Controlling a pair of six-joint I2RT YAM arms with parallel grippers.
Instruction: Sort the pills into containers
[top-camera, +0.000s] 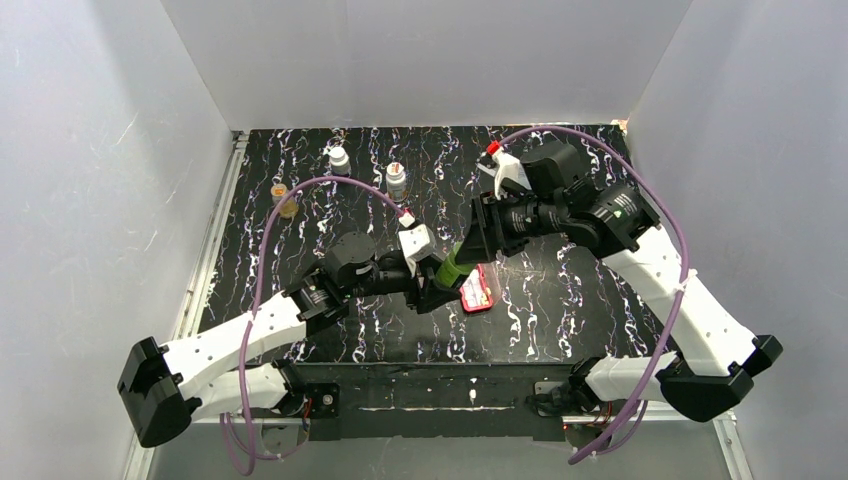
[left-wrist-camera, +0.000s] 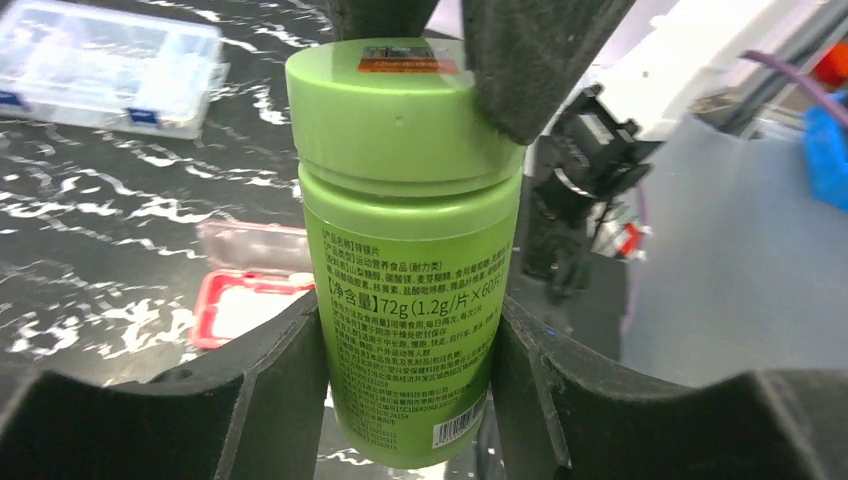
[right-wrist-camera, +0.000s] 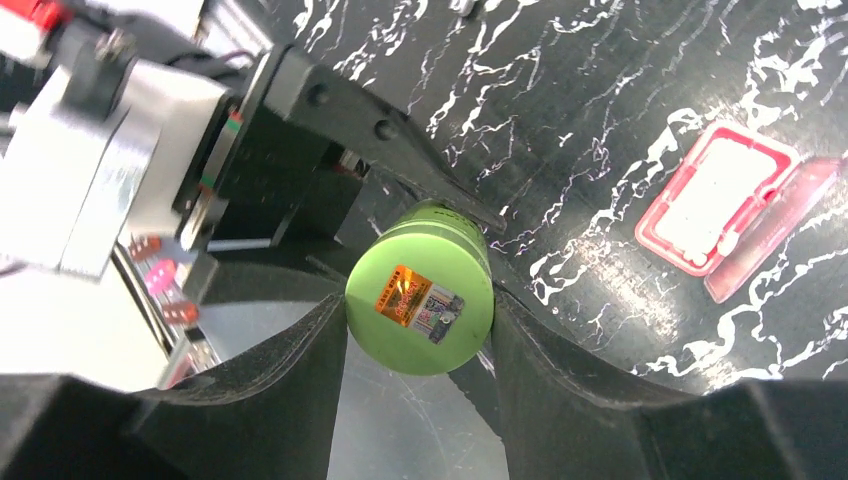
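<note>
Left gripper (left-wrist-camera: 408, 330) has the green bottle (left-wrist-camera: 405, 200) by its body, and right gripper (right-wrist-camera: 418, 330) is on the cap (right-wrist-camera: 420, 300), which looks still on. So nothing's sorted yet afaict. Red pill case (right-wrist-camera: 662, 215) sits open on the table (top-camera: 560, 300) just beside the bottle, a few small pale pills in it. Both sets of fingers (left-wrist-camera: 260, 390) are roughly half open, snug against the bottle.

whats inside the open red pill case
A whitish tray shows inside the red pill case; a few small pale pills visible at one side. In the left wrist view the green bottle covers part of it.
</note>
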